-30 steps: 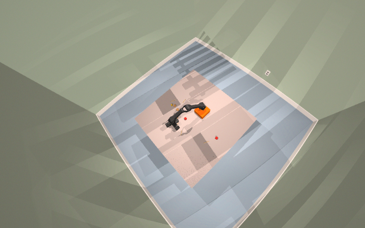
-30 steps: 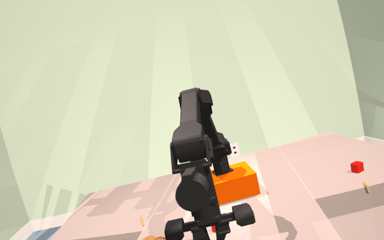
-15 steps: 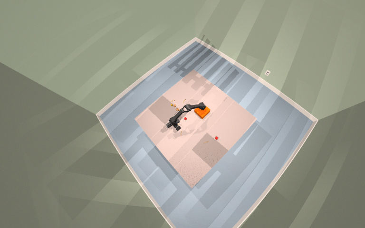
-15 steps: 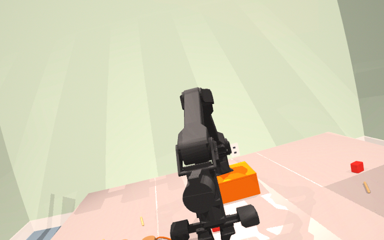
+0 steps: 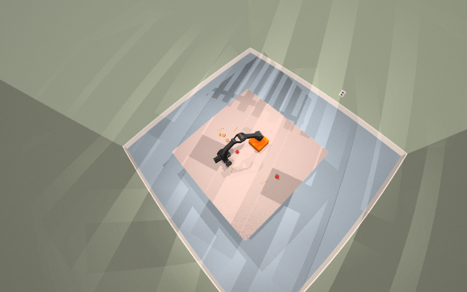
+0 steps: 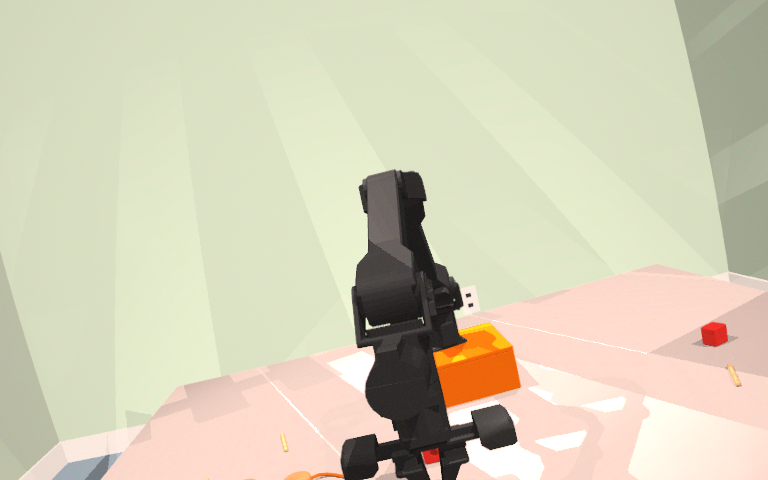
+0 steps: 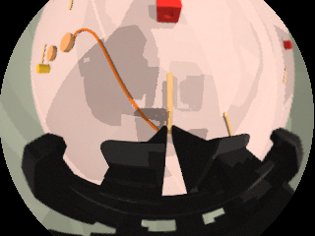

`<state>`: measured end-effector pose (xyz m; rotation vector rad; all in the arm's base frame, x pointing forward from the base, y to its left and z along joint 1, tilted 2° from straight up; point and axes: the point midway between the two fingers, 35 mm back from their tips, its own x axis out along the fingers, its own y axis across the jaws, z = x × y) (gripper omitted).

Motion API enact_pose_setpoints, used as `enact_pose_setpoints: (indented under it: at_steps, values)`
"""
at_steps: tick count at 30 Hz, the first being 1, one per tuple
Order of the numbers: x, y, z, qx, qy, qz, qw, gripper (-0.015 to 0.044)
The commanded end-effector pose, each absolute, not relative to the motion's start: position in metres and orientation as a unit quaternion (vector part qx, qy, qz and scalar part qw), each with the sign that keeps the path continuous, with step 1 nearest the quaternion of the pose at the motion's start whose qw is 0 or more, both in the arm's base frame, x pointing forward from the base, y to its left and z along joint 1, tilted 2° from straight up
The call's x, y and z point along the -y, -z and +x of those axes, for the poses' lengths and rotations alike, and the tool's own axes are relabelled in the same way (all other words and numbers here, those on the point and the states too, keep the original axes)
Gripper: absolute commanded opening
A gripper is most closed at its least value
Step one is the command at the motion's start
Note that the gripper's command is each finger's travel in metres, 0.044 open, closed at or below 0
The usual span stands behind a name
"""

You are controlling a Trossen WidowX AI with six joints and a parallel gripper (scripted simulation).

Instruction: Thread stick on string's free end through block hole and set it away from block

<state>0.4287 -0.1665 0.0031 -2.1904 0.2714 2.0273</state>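
Thin wooden stick (image 7: pixel 169 101) in gripper (image 7: pixel 172 133), above pink table (image 7: pixel 217 46); small red cube (image 7: pixel 168 7) ahead, round wooden button (image 7: pixel 67 41) far left.

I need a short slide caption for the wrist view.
Gripper shut on the stringed stick, pointing toward a red cube.

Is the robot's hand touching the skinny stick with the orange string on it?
Touching. In the wrist view the end effector is shut on the thin wooden stick, which pokes out from between its fingers with the orange string trailing off.

Pale green walls (image 6: pixel 226 141) streaked with light bands enclose a blue-grey floor (image 5: pixel 344 172) edged by a cream skirting (image 5: pixel 361 118).
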Motion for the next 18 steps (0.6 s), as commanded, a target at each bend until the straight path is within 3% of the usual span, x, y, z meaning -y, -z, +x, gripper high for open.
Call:
enact_pose_setpoints:
  at_steps: [1,18]
  values:
    - [0.165,-0.001,0.423,-0.09,-0.676,-0.727,0.075,0.0]
    - [0.161,0.0,0.404,-0.09,-0.677,-0.727,0.075,0.0]
